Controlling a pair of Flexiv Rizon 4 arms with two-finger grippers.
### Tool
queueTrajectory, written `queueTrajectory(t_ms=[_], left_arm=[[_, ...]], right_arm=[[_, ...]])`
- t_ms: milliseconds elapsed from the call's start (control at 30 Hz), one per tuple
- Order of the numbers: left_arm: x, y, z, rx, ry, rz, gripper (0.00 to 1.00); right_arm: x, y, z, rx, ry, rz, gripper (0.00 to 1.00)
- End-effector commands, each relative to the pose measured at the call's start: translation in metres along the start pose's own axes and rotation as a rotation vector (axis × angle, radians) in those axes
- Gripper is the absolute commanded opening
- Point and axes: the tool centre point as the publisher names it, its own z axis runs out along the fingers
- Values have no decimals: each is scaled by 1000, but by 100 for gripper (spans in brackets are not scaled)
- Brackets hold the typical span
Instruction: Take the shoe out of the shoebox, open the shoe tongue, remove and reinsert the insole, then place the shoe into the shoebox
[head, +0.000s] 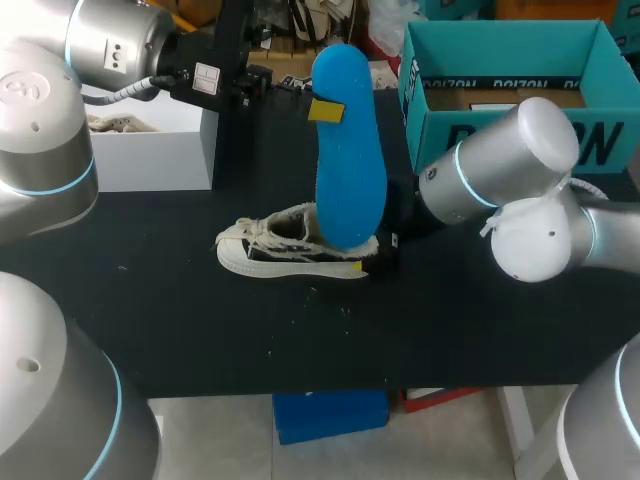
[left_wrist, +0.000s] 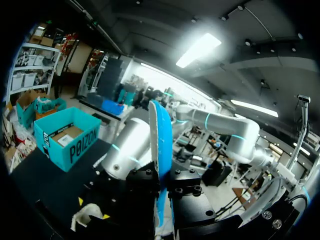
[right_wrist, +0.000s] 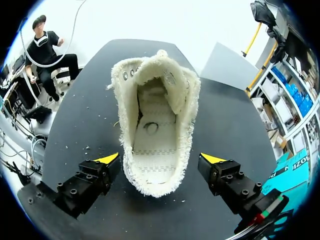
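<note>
1. At tabletop's (head: 200, 320) far right, teal shoebox (head: 445, 125), open-topped.
2. Mid-tabletop, cream shoe (head: 270, 250) on its sole, heel between right jaws, spread wide, neither clearly touching.
3. Over shoe's heel, blue insole (head: 350, 170) standing upright, clamped edgewise by left jaws, closed together on it.

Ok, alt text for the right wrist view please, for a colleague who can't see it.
A cream, frayed-canvas shoe lies on the black table, seen from its heel end looking into its wide-open mouth. The right gripper is open, with one yellow-tipped finger on either side of the heel.
</note>
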Motion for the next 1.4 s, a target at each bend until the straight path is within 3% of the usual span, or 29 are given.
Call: queueTrajectory(t_ms=[33, 1000, 1233, 1400], left_arm=[[0, 1, 1, 2, -3, 1, 0], [0, 1, 1, 2, -3, 1, 0], [0, 1, 1, 2, -3, 1, 0], [0, 1, 1, 2, -3, 1, 0]], right_arm=[[0, -6, 1, -56, 2, -1, 100], [1, -12, 26, -202, -24, 24, 100], [1, -12, 26, -209, -20, 20, 100], [-1, -10, 15, -213, 29, -27, 100]])
